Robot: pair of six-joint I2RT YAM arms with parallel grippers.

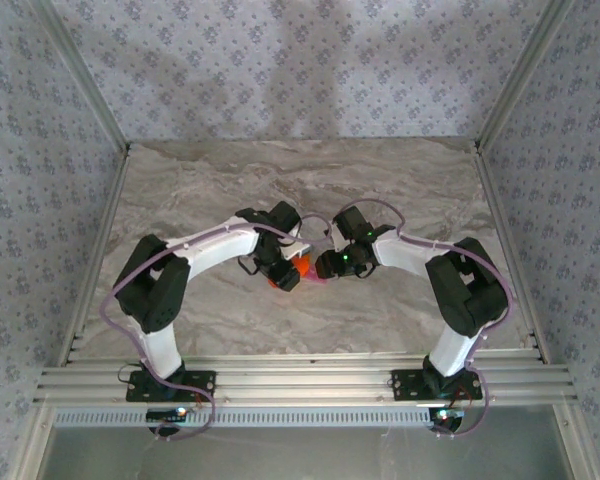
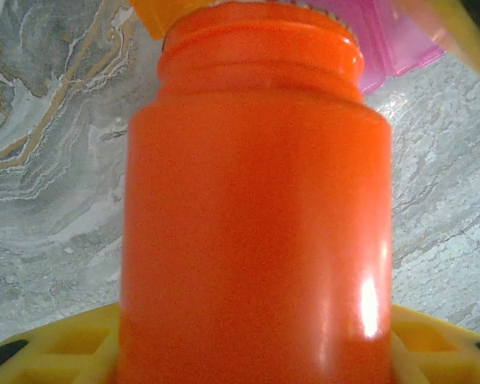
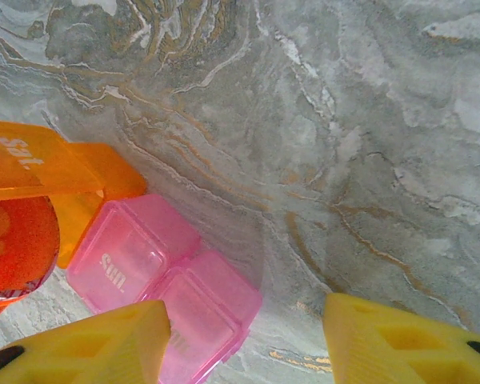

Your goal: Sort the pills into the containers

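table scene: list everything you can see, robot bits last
table: 1, grey-beige marble, under everything
walls: grey patterned wallpaper, around the table
rails: silver metal, along the near edge
orange bottle: 1, opaque orange, no cap, mid-table, mouth toward the boxes
orange box: 1, translucent orange, flap marked sat, next to the pink one
pink box: 1, translucent pink, marked sun, by the right claw's finger
left arm, right arm: white and black, bases at the near edge
left claw: yellow fingers, shut on the orange bottle
right claw: yellow fingers, open, above the pink box
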